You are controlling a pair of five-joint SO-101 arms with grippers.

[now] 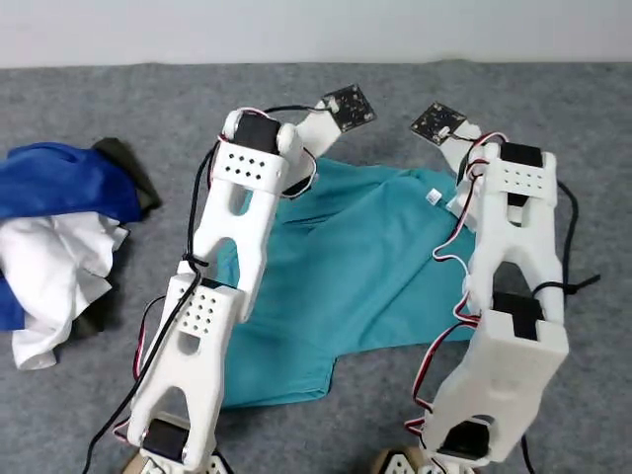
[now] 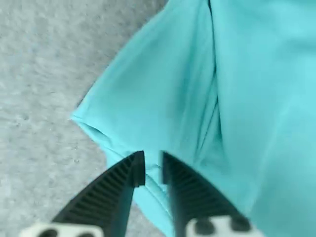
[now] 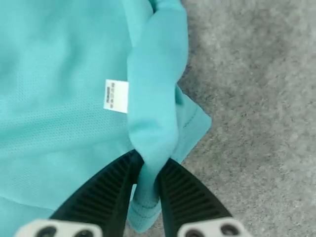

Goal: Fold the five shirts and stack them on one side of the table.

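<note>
Teal shirt [image 1: 365,267] spread out on the grey table [image 1: 148,109], lying under both arms and running back from the grippers toward the arm bases. Pinched at its far edge by the right gripper [image 3: 150,165] — a thick fold of cloth squeezed between jaws that are almost together, with a small white tag [image 3: 116,96] just ahead of the tips. Not pinched by the left gripper [image 2: 153,170], jaws slightly apart above a thin hem at a corner, bare table just beside. Looks soft, light and floppy — likely to sag and wrinkle when lifted, and maybe a bit slippery. Best held by hems and corners, both sides at once, and raised evenly to stop bunching. Heap of other shirts [image 1: 59,237] well off to the left gripper's outer side, not yet folded.
</note>
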